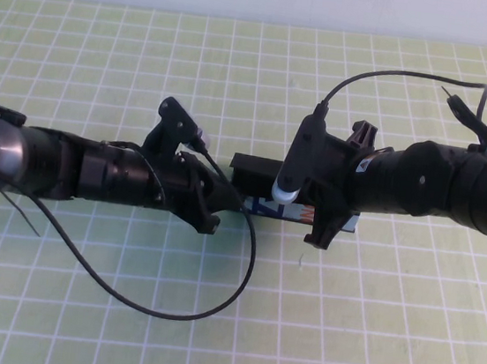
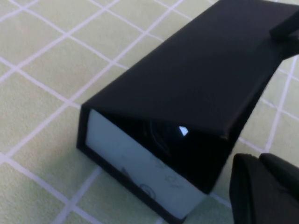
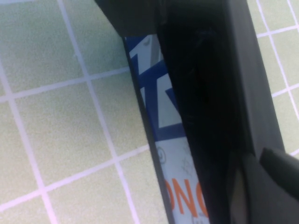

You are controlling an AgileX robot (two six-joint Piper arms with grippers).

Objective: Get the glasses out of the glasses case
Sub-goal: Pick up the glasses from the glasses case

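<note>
The glasses case (image 1: 254,170) lies at the middle of the mat, black, with its light blue printed front (image 1: 265,207) facing me. Its flap lid (image 2: 196,70) is raised a little, leaving a dark wedge-shaped opening. The glasses are hidden in that dark inside; only a small glint (image 2: 183,131) shows. My left gripper (image 1: 227,203) is at the case's left end, shut and empty, with its fingers (image 2: 261,186) beside the case's corner. My right gripper (image 1: 315,213) is at the case's right end, over the lid (image 3: 252,107) and beside the blue and orange print (image 3: 163,116), and seems shut on the lid's edge.
The case lies on a green mat with a white grid (image 1: 152,55). The left arm's black cable (image 1: 166,307) loops over the mat in front. The right arm's cable (image 1: 399,75) arches behind it.
</note>
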